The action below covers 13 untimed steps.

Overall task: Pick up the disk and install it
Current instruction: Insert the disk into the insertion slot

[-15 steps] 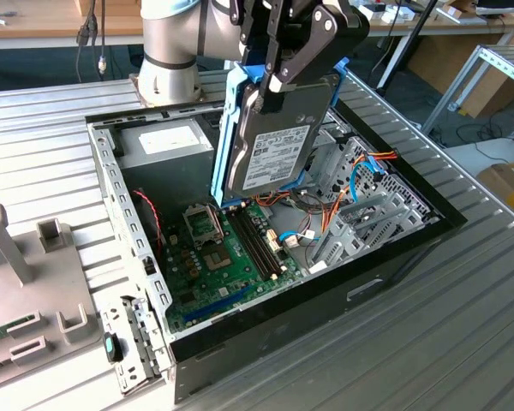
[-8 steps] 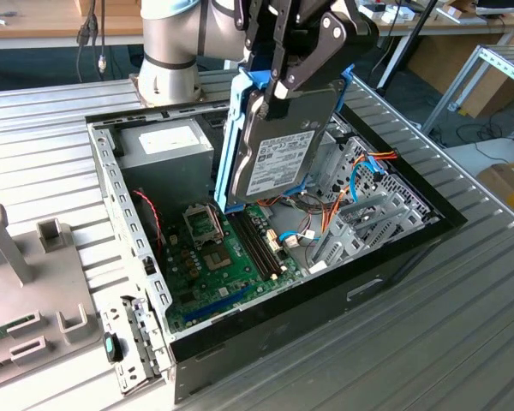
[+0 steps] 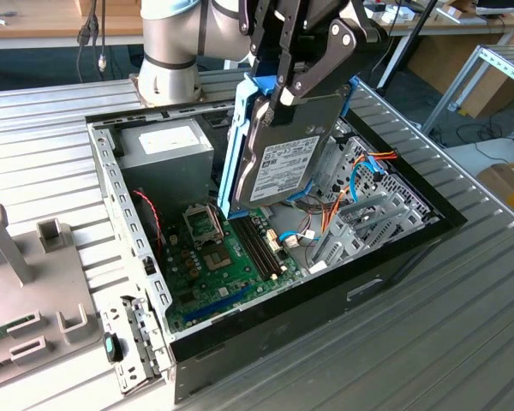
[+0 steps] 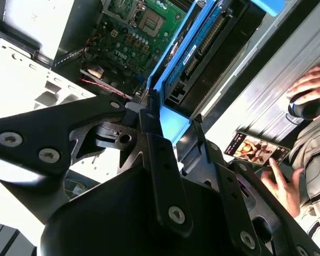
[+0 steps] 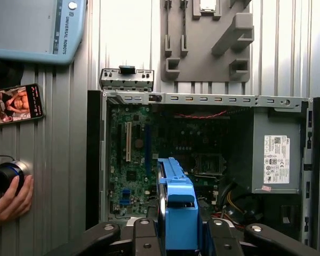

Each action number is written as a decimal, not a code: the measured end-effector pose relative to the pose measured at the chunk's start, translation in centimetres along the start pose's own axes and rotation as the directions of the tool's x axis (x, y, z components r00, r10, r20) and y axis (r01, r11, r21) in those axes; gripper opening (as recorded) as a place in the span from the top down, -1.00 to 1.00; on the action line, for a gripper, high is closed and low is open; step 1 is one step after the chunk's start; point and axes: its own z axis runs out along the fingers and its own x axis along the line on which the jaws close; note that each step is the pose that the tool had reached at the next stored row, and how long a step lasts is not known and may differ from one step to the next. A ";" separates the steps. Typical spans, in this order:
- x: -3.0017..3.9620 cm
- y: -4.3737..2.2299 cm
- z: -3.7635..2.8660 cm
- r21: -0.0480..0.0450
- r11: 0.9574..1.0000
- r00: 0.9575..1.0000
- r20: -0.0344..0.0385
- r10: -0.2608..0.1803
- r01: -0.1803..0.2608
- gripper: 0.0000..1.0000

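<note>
My gripper is shut on the disk, a grey hard drive with a white label and a light-blue rail frame. It hangs upright and slightly tilted above the open computer case, over the green motherboard and beside the metal drive cage. In the second wrist view the disk appears edge-on, with the gripper clamped on its blue frame. In the first wrist view the disk sits between the black fingers above the case.
A grey power supply box with a white label fills one corner of the case. Outside the case lie a phone, a teach pendant and a grey fixture. A person's hand rests on a knob.
</note>
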 end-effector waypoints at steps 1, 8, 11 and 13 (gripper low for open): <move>0.00 0.00 0.00 0.000 1.000 1.000 0.000 0.000 0.000 0.27; 0.03 0.00 0.00 0.000 1.000 1.000 0.000 0.000 0.000 0.27; 0.04 0.00 -0.01 0.000 1.000 1.000 0.000 0.000 0.000 0.27; 0.05 -0.19 0.00 0.000 1.000 1.000 0.000 0.000 0.000 0.27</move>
